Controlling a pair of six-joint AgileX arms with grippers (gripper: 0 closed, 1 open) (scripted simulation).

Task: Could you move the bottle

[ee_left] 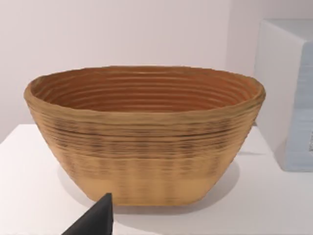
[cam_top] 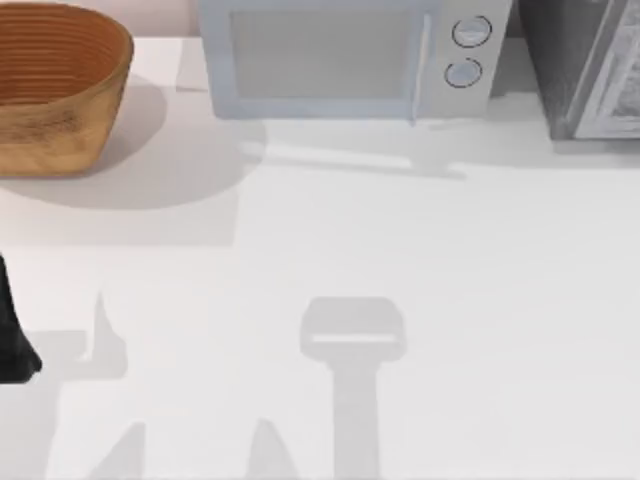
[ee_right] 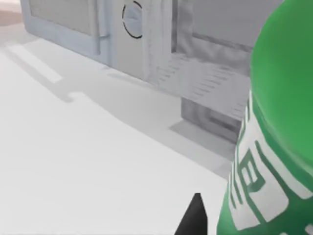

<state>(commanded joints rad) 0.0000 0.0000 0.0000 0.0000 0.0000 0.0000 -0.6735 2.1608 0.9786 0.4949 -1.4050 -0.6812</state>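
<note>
- Right hand point(ee_right: 195, 215): one dark fingertip is seen in the right wrist view, just beside the small bright green plastic bottle with white lettering point(ee_right: 274, 147); whether the bottle is gripped cannot be told.
- The bottle is seen close against that hand, well in front of the pale grey box-shaped microwave point(ee_right: 83, 24), over the white tabletop point(ee_right: 73, 161); its long axis appears roughly upright, slightly tilted.
- The right arm is judged the nearer one, so the move would fall to it.
- Left hand point(ee_left: 95, 220): parked beside the brown woven oval basket point(ee_left: 146, 142), left of the microwave; its opening cannot be told.
</note>
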